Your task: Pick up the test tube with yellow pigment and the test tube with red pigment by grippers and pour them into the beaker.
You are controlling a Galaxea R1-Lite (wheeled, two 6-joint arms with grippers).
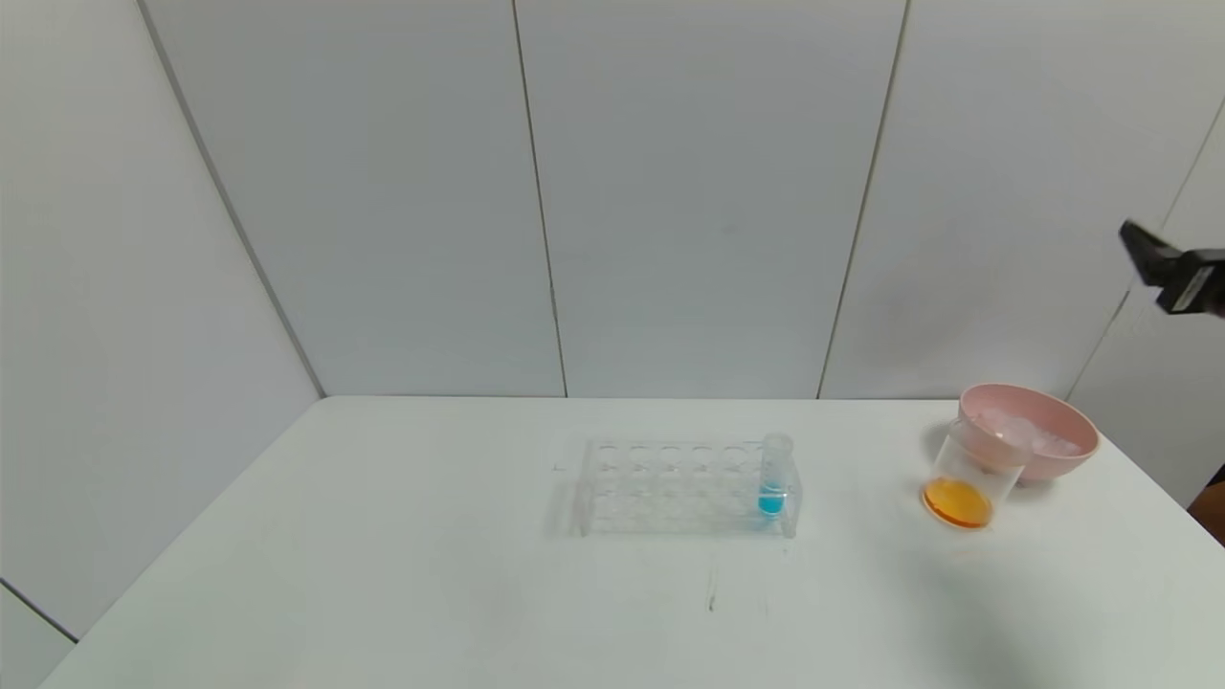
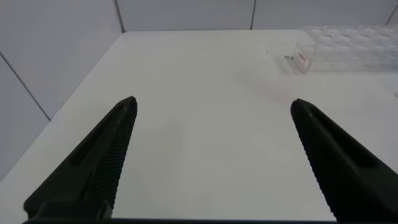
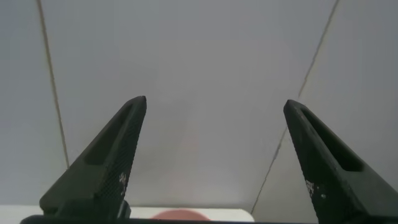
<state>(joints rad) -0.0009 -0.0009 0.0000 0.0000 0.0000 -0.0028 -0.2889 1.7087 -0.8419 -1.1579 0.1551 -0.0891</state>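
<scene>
The beaker [image 1: 968, 478] stands at the right of the table, against the pink bowl, with orange liquid in its bottom. No tube with yellow or red liquid shows. Clear pieces lie in the bowl; I cannot tell what they are. My right gripper [image 1: 1148, 254] is high at the right edge, above and beyond the bowl. In the right wrist view it [image 3: 216, 101] is open and empty, facing the wall. My left gripper [image 2: 214, 101] is out of the head view. In the left wrist view it is open and empty above the bare table, left of the rack.
A clear tube rack [image 1: 670, 483] stands mid-table with one blue-liquid tube [image 1: 773, 476] at its right end; the rack also shows in the left wrist view [image 2: 348, 48]. The pink bowl [image 1: 1072, 457] sits at the far right, near the table's edge. Grey wall panels stand behind.
</scene>
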